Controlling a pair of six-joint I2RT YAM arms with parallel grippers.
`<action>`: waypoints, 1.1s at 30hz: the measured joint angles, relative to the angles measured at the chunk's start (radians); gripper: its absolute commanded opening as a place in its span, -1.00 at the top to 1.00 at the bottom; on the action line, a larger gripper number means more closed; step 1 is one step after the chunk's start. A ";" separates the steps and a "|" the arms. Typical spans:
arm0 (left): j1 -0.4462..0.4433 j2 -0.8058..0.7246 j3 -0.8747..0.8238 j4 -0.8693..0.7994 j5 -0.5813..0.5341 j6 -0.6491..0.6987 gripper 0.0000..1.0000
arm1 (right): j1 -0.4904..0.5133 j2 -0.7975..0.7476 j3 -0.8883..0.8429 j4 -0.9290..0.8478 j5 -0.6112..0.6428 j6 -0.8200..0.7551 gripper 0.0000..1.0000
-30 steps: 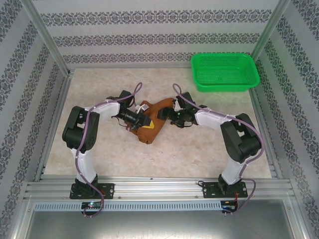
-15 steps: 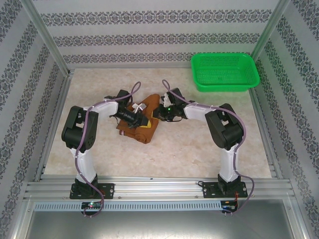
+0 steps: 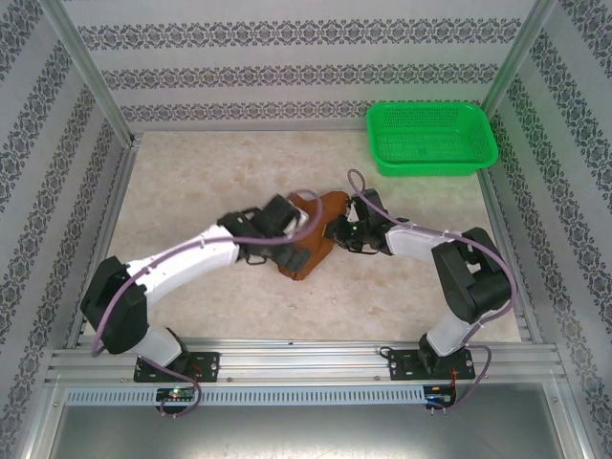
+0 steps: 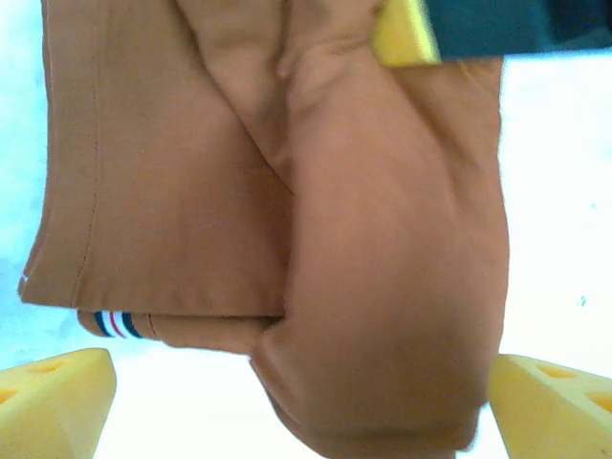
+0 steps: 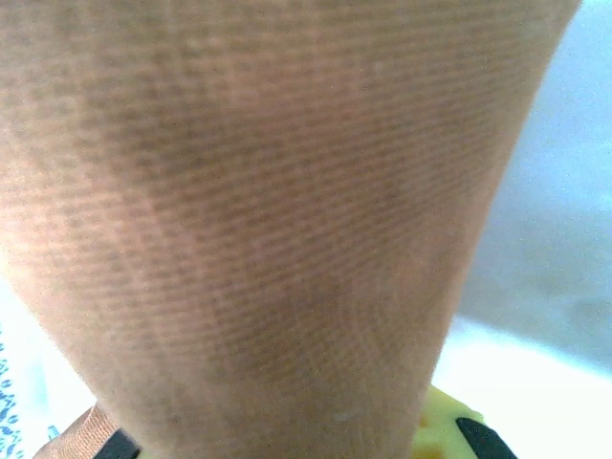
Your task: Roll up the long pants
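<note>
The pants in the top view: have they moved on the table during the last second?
Yes. The pants have shifted to the right, so the gap to the fixed green basket is now narrower in the top view.

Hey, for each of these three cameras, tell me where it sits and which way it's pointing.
Top external: above and behind the bases, looking down at the table; both arms, the long pants and a green basket show.
Left wrist: on the left arm, looking past its open left gripper at the pants.
Right wrist: on the right arm, close against the cloth; one yellow fingertip shows.
Shared: all three see the pants.
</note>
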 measured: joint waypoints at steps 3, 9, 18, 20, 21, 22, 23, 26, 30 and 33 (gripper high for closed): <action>-0.180 0.034 -0.034 0.048 -0.237 0.063 -1.00 | 0.023 -0.031 -0.010 -0.025 0.045 0.007 1.00; -0.380 0.247 -0.029 0.132 -0.573 0.196 -1.00 | 0.046 -0.044 -0.023 -0.027 0.085 0.025 1.00; -0.299 0.486 0.125 0.114 -0.758 0.243 -1.00 | 0.047 -0.085 -0.063 0.000 0.126 0.052 1.00; -0.277 0.524 0.178 0.094 -0.755 0.241 -0.93 | 0.027 -0.090 -0.064 0.022 0.159 0.056 1.00; -0.271 0.539 0.198 0.093 -0.751 0.243 -0.86 | 0.015 -0.090 -0.064 0.029 0.175 0.059 1.00; -0.265 0.552 0.217 0.093 -0.741 0.248 -0.72 | 0.004 -0.090 -0.066 0.035 0.187 0.060 1.00; -0.258 0.560 0.233 0.092 -0.717 0.257 -0.56 | -0.005 -0.090 -0.070 0.042 0.194 0.064 1.00; -0.239 0.564 0.271 0.060 -0.618 0.288 1.00 | -0.020 -0.090 -0.081 0.062 0.208 0.078 1.00; -0.218 0.564 0.304 0.042 -0.507 0.327 1.00 | -0.041 -0.090 -0.090 0.077 0.202 0.090 1.00; -0.205 0.554 0.306 0.035 -0.458 0.359 1.00 | -0.043 -0.090 -0.093 0.086 0.200 0.104 1.00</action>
